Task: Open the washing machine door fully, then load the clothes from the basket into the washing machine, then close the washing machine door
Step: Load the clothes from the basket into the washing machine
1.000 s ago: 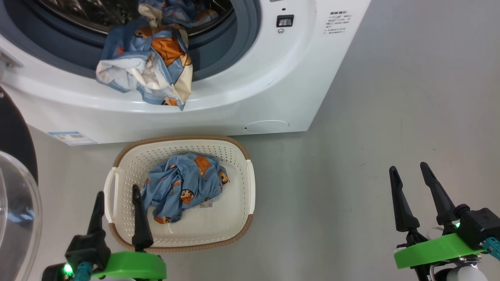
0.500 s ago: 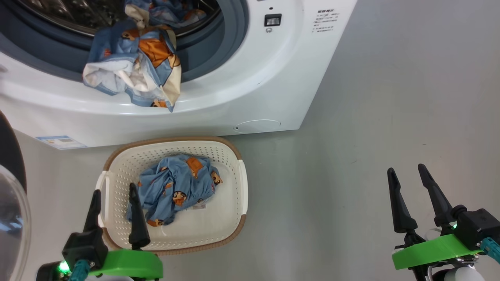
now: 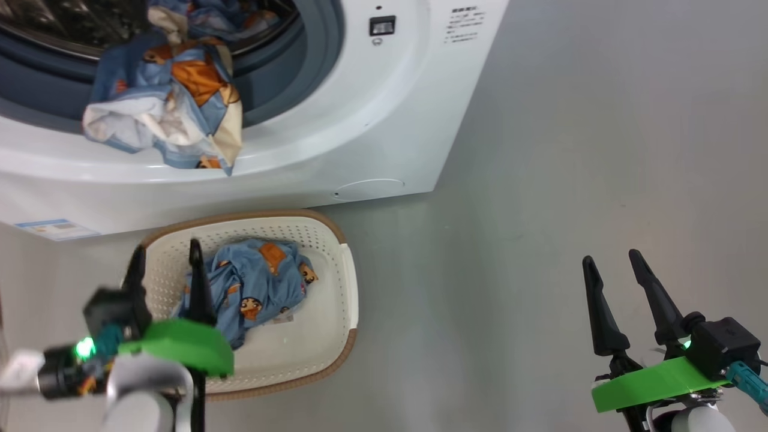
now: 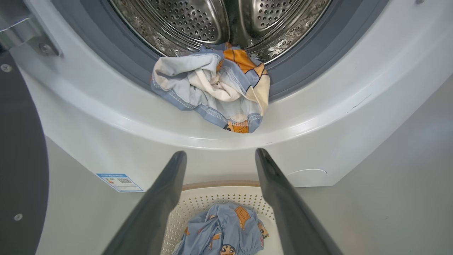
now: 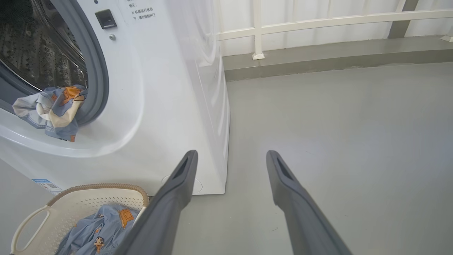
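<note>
The white washing machine (image 3: 336, 120) stands open, its black door (image 4: 21, 159) swung out to the left. One piece of the clothes (image 3: 162, 120) hangs over the grey-blue gasket and front lip, half out of the steel drum (image 4: 198, 21). More clothes (image 3: 252, 288) lie bunched in the cream basket (image 3: 336, 336) on the floor before the machine. My left gripper (image 3: 165, 249) hovers open over the basket's left side, one finger outside the rim; its own view looks past the open fingers (image 4: 220, 153) at the hanging garment (image 4: 212, 92). My right gripper (image 3: 610, 258) stands open and empty over bare floor.
Grey floor (image 3: 570, 150) stretches to the right of the machine. A blue sticker (image 3: 54, 228) and a round flap (image 3: 369, 189) sit low on the washer's front. A white railing (image 5: 318, 21) and a low ledge run along the far wall.
The head camera has swung, shifting everything left and the door out of that view. My left gripper has moved forward along the basket's left side, its forearm now showing. The right gripper has stayed put.
</note>
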Motion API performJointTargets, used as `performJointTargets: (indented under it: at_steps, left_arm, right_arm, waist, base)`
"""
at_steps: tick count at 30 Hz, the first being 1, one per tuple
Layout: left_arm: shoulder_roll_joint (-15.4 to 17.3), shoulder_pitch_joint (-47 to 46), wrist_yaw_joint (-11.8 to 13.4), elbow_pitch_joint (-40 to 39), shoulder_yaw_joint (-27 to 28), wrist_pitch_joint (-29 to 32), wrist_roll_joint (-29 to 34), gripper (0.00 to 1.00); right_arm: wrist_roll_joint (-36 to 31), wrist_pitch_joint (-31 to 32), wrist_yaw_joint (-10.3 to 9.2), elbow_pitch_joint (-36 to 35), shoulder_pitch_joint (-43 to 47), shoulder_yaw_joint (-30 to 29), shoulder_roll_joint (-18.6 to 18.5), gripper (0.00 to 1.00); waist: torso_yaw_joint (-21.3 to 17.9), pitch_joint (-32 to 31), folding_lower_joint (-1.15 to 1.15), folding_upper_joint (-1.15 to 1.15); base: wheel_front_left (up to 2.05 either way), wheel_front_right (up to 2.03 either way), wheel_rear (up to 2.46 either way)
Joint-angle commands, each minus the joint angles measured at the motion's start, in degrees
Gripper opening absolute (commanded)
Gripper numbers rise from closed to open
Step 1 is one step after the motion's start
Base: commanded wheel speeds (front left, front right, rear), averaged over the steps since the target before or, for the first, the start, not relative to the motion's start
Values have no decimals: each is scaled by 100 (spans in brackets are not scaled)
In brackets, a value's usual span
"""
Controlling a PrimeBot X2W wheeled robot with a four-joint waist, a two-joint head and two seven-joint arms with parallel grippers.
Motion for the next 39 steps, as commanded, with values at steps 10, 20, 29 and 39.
performJointTargets:
  at_steps: [10,20,29,39]
  left_arm:
    - [450,-1773,-321,969,223,620,21,100]
    - [583,-2985,-599,2591,302,639,-121,100]
    - [635,-3638,-718,3646,326,498,-183,100]
    - [651,-4200,-773,4556,272,289,-185,100]
  right_arm:
    - [200,-27,9,-29,-222,276,21,100]
    - [328,-27,9,19,-203,382,22,100]
    - [321,-27,9,41,-189,431,22,100]
    - [308,-27,9,59,-122,475,22,100]
  waist:
    - [-367,108,0,0]
    - [-671,90,0,0]
    - [-867,109,0,0]
    - [-1053,155,0,0]
  base:
    - [0,0,0]
    - [0,0,0]
    - [0,0,0]
    - [0,0,0]
